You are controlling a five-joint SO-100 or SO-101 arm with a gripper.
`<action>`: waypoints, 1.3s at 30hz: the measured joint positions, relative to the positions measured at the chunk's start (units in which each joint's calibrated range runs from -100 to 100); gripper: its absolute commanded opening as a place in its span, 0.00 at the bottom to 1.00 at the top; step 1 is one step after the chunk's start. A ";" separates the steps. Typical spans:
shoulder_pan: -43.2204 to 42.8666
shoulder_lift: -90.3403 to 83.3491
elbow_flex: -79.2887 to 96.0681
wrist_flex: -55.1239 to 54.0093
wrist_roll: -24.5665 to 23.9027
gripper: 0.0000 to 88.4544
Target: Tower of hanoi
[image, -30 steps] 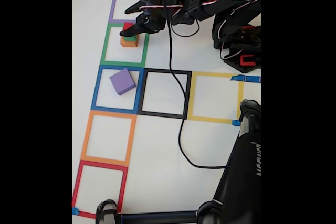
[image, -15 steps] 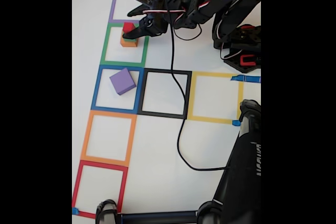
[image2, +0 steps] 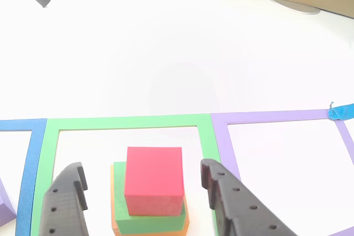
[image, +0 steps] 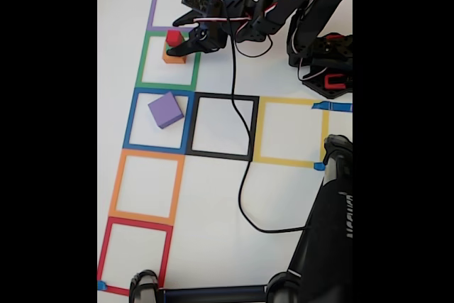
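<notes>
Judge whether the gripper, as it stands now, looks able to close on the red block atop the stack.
Probably yes: the gripper is open, its jaws either side of the red block, with nothing between them.

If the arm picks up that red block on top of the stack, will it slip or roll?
The red block looks like a flat-sided cube, so it probably won't roll. Its matte faces should give the open end effector decent grip. Lying loose on the green block, it could slide if nudged sideways.
</notes>
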 measured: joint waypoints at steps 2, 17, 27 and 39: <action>-0.35 0.17 0.00 -0.08 0.00 0.22; -2.34 1.69 0.00 -0.97 0.00 0.12; -2.46 2.20 -0.09 -1.13 0.00 0.01; -2.34 2.20 -0.09 -1.13 0.00 0.00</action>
